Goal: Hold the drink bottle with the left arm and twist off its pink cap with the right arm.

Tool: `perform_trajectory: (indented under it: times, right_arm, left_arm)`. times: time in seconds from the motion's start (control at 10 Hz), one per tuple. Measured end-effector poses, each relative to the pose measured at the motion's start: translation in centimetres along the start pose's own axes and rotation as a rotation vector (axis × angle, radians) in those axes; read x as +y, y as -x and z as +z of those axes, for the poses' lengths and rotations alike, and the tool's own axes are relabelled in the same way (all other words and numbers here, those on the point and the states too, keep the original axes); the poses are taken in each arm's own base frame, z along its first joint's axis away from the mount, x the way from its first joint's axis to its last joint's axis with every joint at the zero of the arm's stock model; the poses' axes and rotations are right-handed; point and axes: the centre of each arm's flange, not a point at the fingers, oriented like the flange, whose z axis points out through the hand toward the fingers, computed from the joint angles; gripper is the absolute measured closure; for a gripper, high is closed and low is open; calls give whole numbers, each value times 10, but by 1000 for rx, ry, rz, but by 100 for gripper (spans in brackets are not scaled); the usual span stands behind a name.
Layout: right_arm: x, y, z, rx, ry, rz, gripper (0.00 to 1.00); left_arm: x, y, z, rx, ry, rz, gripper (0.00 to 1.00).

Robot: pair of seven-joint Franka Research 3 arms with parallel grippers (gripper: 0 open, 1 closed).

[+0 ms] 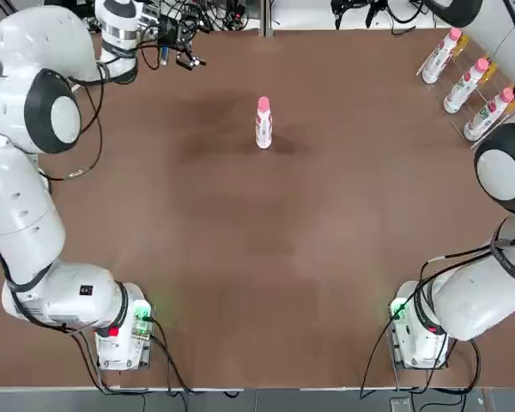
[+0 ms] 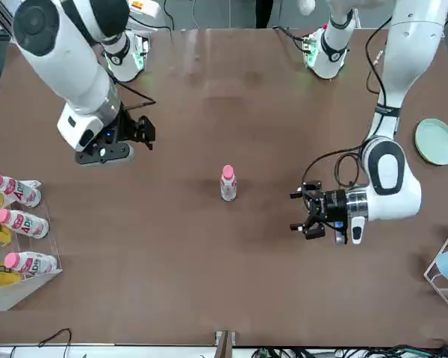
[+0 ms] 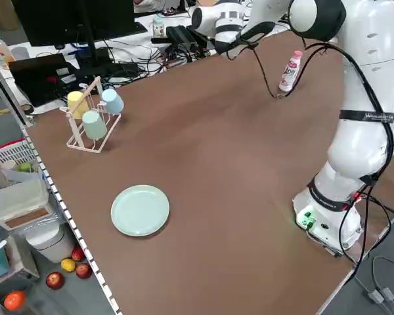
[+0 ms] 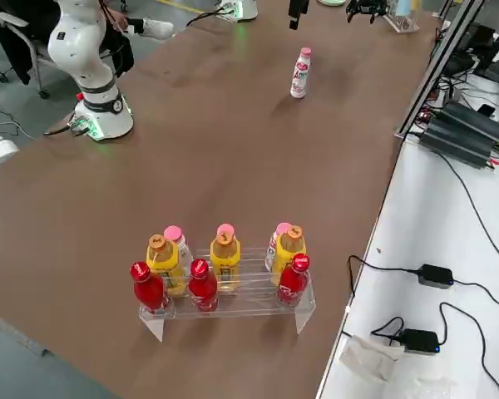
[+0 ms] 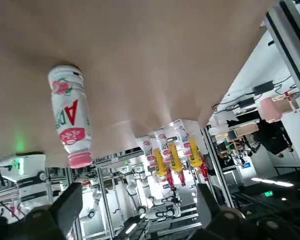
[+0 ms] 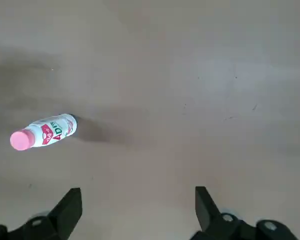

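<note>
From overhead, the drink bottle (image 1: pixel 263 126) stands upright on the brown table (image 1: pixel 266 283), toward the far middle, its pink cap (image 1: pixel 263 104) screwed on; the left gripper (image 1: pixel 185 47) hangs at the far left edge, well apart from it, and 3 pink-capped bottles lie in a clear rack (image 1: pixel 472 90) at the far right. From the front, the left gripper (image 2: pixel 308 211) points level toward the bottle (image 2: pixel 228 184) from beside it with a clear gap between, jaws spread wide and empty; the right gripper (image 2: pixel 143 130) hovers higher on the other side, also empty, fingers apart. A pale green plate (image 2: pixel 436 141) sits near the table's edge. The left side view shows a cup stand (image 3: pixel 92 115) with 3 cups, the plate (image 3: pixel 140 209), and the bottle (image 3: pixel 290 71) beyond the left arm (image 3: pixel 364 125). The right side view shows the rack (image 4: pixel 224 287) of red and yellow bottles close by, the bottle (image 4: pixel 299 73) far off. In both wrist views the fingers (image 5: pixel 70 205) (image 6: pixel 70 207) stand parted with nothing between them, the bottle (image 5: pixel 70 117) (image 6: pixel 44 132) well ahead.
</note>
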Motion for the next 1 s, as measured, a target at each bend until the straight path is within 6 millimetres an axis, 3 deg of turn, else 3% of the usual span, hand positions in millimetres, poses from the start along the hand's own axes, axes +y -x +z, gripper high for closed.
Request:
perform_trajectory:
  times: [0.2, 0.4, 0.7, 1.0]
  right_arm:
    - [12, -5, -1, 2, 3, 23, 0]
    - [6, -3, 0, 3, 3, 24, 0]
    - [-43, -1, 19, 37, -13, 84, 0]
    - [-91, 0, 51, 53, -24, 145, 0]
  left_arm:
    - [-1, 5, 22, -11, 15, -8, 0]
    - [-9, -11, 31, -25, 19, -48, 0]
    - [-26, -38, 57, -66, 18, -80, 0]
    - [-53, -60, 70, -96, 41, -33, 0]
